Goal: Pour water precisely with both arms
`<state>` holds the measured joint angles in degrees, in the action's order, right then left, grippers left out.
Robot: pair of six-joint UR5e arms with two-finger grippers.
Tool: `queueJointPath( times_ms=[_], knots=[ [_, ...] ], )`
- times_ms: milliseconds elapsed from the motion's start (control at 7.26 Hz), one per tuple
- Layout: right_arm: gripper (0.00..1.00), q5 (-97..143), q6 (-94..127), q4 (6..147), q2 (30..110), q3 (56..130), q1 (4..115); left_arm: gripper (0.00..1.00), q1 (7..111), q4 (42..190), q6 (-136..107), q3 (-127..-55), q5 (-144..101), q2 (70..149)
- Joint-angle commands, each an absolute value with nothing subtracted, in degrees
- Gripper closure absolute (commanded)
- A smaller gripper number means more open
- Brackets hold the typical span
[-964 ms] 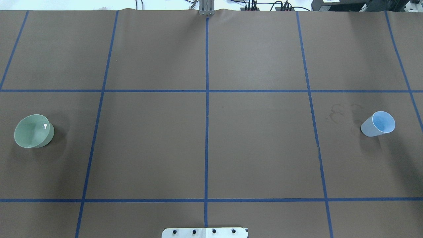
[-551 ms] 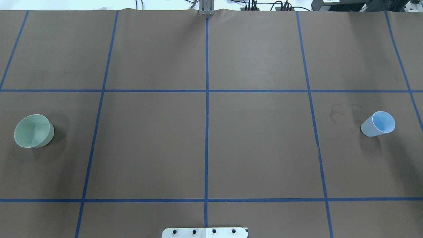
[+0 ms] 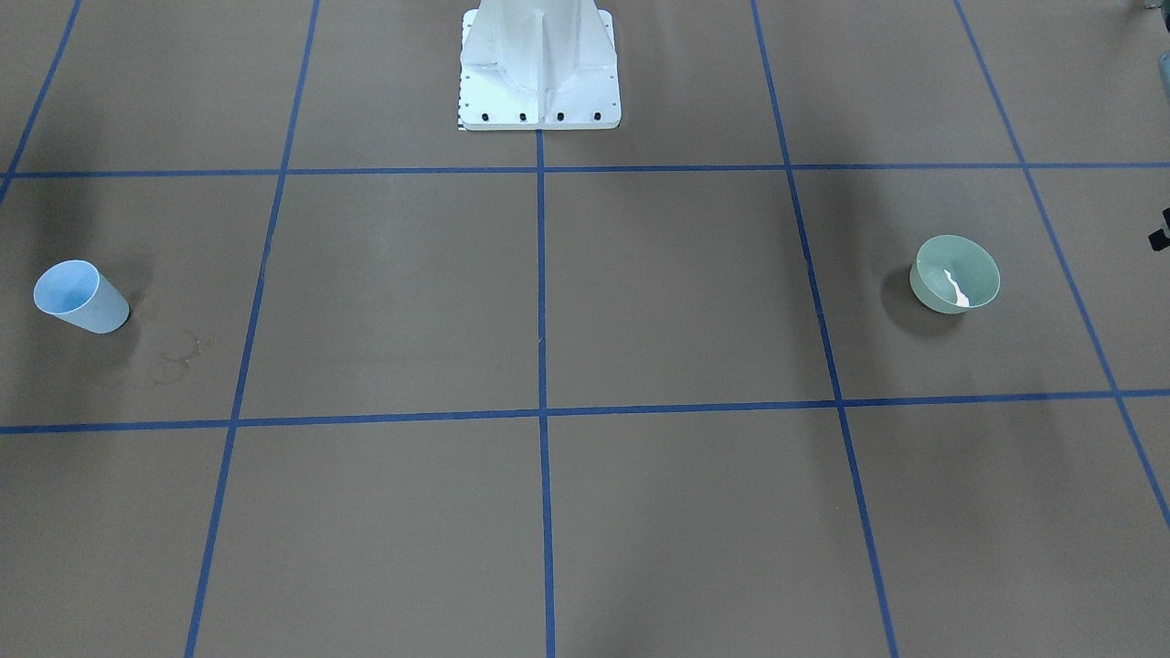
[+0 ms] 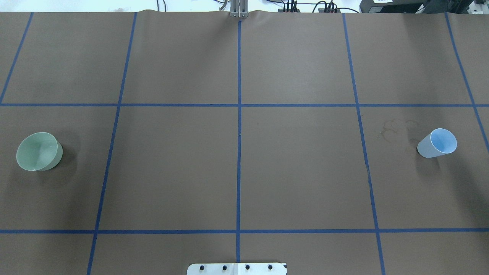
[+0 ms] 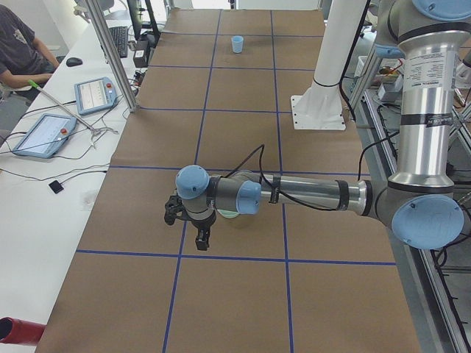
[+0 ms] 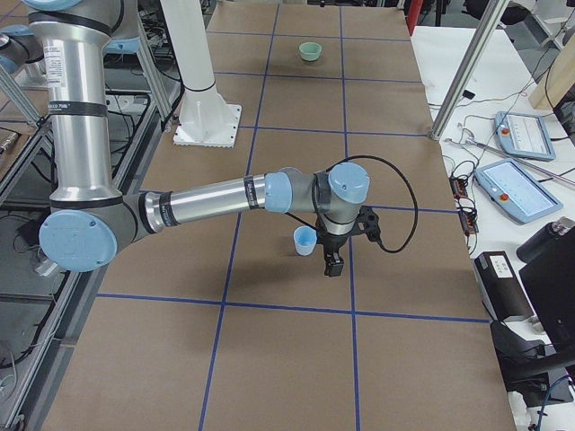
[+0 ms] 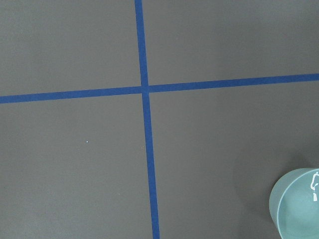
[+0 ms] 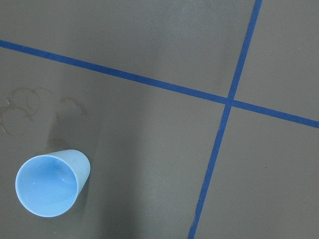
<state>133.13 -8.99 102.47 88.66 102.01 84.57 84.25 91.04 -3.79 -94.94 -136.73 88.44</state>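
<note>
Brown table (image 3: 686, 292), water (image 3: 956, 289) in green bowl (image 3: 980, 272), blue cup (image 3: 80, 298)

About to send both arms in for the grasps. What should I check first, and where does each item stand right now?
1. Green bowl standing upright: ok.
2. Blue cup standing upright, mouth up: ok.
3. Water in the green bowl: ok, a whitish glint shows inside it.
4. Blue cup empty: cannot tell.
5. Left gripper open: ok.
6. Right gripper open: ok.
</note>
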Motion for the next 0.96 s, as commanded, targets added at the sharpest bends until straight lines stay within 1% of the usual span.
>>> queueJointPath(
  times_ms=[0, 551, 688, 826],
  knots=[
    [0.00, 133.2, -8.9, 102.5, 88.8, 102.0, 84.6, 0.00, 85.9, 89.2, -3.8, -95.2, -136.7, 88.5],
    [0.00, 132.4, -8.3, 101.8, 91.7, 102.5, 85.7, 0.00, 87.4, 89.4, -3.8, -96.0, -136.2, 86.9],
    [0.00, 132.5, -8.2, 101.8, 91.8, 102.1, 85.7, 0.00, 88.8, 89.6, -3.9, -97.9, -136.3, 86.1],
    [0.00, 132.9, -8.1, 101.8, 93.0, 102.4, 85.7, 0.00, 89.6, 90.3, -3.9, -100.4, -135.7, 83.6]
  ],
)
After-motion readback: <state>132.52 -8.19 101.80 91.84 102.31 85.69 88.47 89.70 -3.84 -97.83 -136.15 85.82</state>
